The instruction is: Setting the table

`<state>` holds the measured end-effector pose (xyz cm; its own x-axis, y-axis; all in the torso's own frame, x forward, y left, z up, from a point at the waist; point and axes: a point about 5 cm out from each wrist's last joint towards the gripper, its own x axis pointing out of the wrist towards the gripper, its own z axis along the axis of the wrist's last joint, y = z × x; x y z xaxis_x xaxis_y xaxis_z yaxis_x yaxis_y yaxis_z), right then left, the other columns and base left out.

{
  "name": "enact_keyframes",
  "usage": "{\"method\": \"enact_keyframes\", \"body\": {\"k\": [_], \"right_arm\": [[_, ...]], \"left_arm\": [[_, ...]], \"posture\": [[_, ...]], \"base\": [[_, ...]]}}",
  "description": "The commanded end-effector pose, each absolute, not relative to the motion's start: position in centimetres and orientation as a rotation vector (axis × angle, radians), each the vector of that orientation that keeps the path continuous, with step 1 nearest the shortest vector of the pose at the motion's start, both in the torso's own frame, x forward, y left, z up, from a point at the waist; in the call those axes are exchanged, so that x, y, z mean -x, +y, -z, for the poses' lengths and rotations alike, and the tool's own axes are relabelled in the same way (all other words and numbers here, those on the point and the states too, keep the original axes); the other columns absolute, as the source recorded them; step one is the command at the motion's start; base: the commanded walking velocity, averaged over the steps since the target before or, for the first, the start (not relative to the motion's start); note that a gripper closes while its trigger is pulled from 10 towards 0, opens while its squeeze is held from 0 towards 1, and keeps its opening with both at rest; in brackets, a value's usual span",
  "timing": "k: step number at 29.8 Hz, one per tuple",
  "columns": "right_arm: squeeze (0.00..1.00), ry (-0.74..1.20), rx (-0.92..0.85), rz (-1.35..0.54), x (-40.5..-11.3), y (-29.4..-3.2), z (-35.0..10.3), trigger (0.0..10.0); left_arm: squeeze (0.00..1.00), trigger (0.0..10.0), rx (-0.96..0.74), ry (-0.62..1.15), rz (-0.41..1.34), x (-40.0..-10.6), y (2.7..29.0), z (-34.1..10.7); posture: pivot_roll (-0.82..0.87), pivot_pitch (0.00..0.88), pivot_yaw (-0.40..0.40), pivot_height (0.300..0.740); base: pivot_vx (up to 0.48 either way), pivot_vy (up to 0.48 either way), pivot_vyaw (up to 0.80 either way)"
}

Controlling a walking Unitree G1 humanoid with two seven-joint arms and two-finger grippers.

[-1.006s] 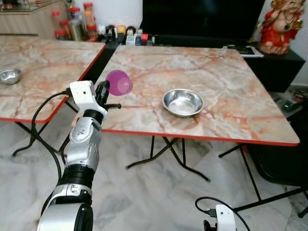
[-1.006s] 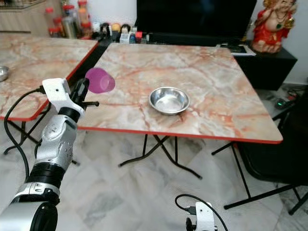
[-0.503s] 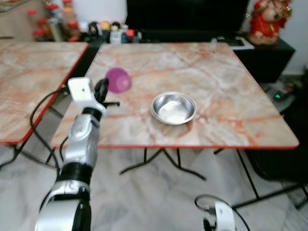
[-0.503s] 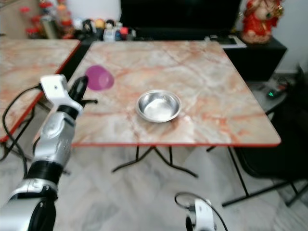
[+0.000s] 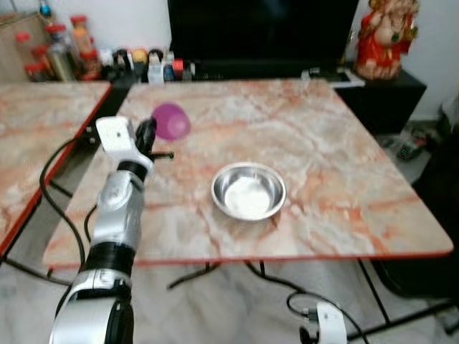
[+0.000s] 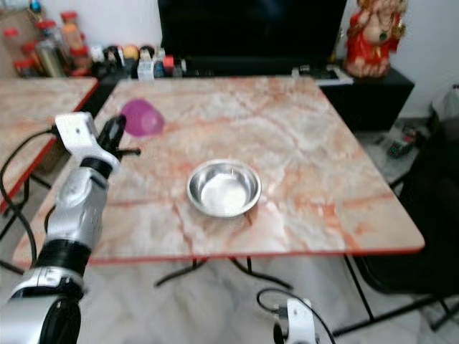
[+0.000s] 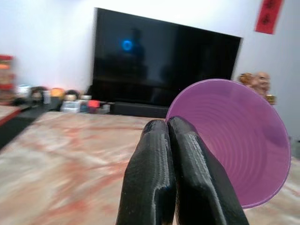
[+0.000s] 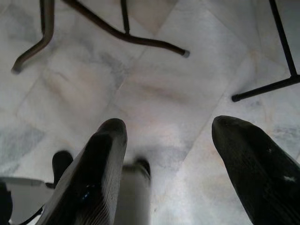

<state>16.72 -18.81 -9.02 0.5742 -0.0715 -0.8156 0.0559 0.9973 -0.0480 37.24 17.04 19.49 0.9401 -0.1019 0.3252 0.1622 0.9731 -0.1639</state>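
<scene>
So the left gripper [image 7: 169,140] has its two black fingers [image 7: 150,178] squeezed right together, no gap between them, and they're pinching the rim of a purple cup [image 7: 234,140]. The cup sits just past the fingertips and off to one side of them, lying over on its side rather than upright — its long axis runs roughly level, with the open mouth facing back toward the wrist camera and the closed bottom pointing away, out across the marble table [image 5: 344,136]. From the head camera the cup [image 5: 171,120] is held up above the table's near-left area, not touching the top.

A steel bowl [image 5: 248,190] sits on the table well apart from those fingers, out toward the middle and nearer the front edge.

The right gripper [image 8: 168,154] hangs well above the floor — its fingers [image 8: 98,164] are spread wide apart with nothing between them, just pale marble floor tiles [image 8: 154,93] and the table legs [image 8: 126,33] beyond.
</scene>
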Motion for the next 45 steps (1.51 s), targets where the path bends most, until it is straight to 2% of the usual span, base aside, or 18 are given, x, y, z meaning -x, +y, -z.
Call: {"method": "enact_keyframes", "body": {"k": [1, 6, 19, 23, 30, 39, 45], "right_arm": [[0.00, 0.951, 0.033, 0.070, -16.6, -19.4, 9.0, 10.0], [0.00, 0.960, 0.038, 0.080, -16.4, -19.4, 9.1, 10.0], [0.00, 0.966, 0.028, 0.087, -16.0, -19.4, 9.2, 10.0], [0.00, 0.975, 0.028, 0.083, -15.7, -19.1, 9.4, 10.0], [0.00, 0.986, 0.016, 0.097, -14.7, -19.0, 9.7, 10.0], [0.00, 1.038, -0.007, 0.131, -11.7, -18.8, 10.7, 10.0], [0.00, 1.062, -0.022, 0.149, -10.2, -18.5, 11.1, 10.0]], "left_arm": [[0.00, 10.0, 0.188, -0.338, 0.156, -37.4, 16.4, -20.2], [0.00, 10.0, 0.190, -0.336, 0.153, -37.4, 16.5, -20.2], [0.00, 10.0, 0.203, -0.285, 0.172, -38.0, 15.9, -19.8], [0.00, 10.0, 0.237, -0.202, 0.176, -39.2, 15.6, -19.3], [0.00, 10.0, 0.162, -0.061, 0.189, -40.5, 14.2, -19.2], [0.00, 10.0, 0.108, 0.121, 0.223, -41.0, 11.4, -18.1], [0.00, 10.0, 0.055, 0.201, 0.202, -41.2, 10.9, -18.0]], "posture": [[-0.03, 0.000, -0.008, 0.740], [-0.03, 0.000, -0.009, 0.740], [-0.03, 0.000, -0.005, 0.740], [-0.03, 0.000, 0.007, 0.740], [-0.05, 0.000, 0.035, 0.740], [-0.08, 0.000, 0.076, 0.740], [-0.08, 0.000, 0.100, 0.740]], "base": [[0.262, 0.000, 0.00], [0.000, 0.000, 0.68], [0.000, 0.000, 0.00], [0.000, 0.000, 0.00], [0.000, 0.000, 0.00], [0.000, 0.000, 0.00], [0.000, 0.000, 0.00]]}}
